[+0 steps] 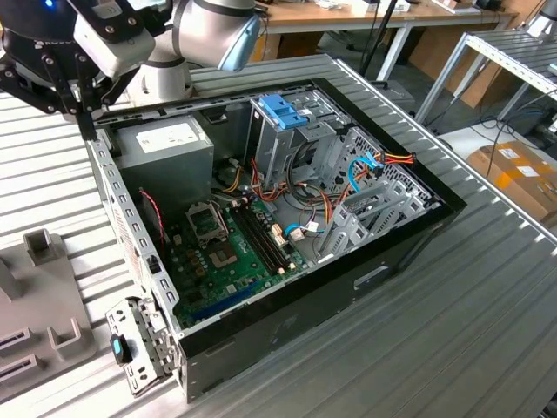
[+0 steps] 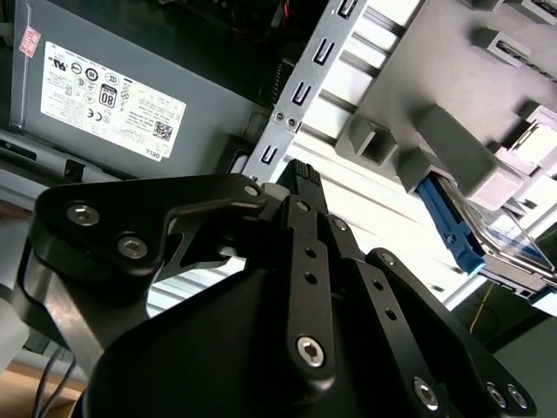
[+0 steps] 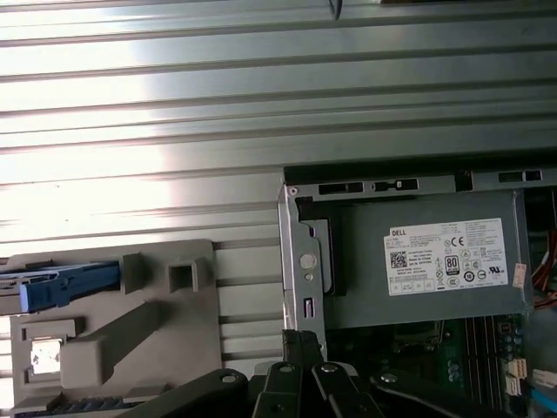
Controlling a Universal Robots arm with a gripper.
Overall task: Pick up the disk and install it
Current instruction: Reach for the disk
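Note:
The disk lies in a grey fixture beside the computer case, silver with a printed label and a light-blue side rail. My gripper hangs above the case's metal edge near the power supply, apart from the disk. Its black fingers are shut together with nothing between them. In the exterior view the gripper sits at the case's far corner on the exterior view's left. The first wrist view has the gripper over the case wall, with the fixture to one side.
The open computer case lies on a ribbed metal table. Inside are the grey power supply, a green motherboard, cables and a blue ridged latch piece. The grey fixture stands at the exterior view's left.

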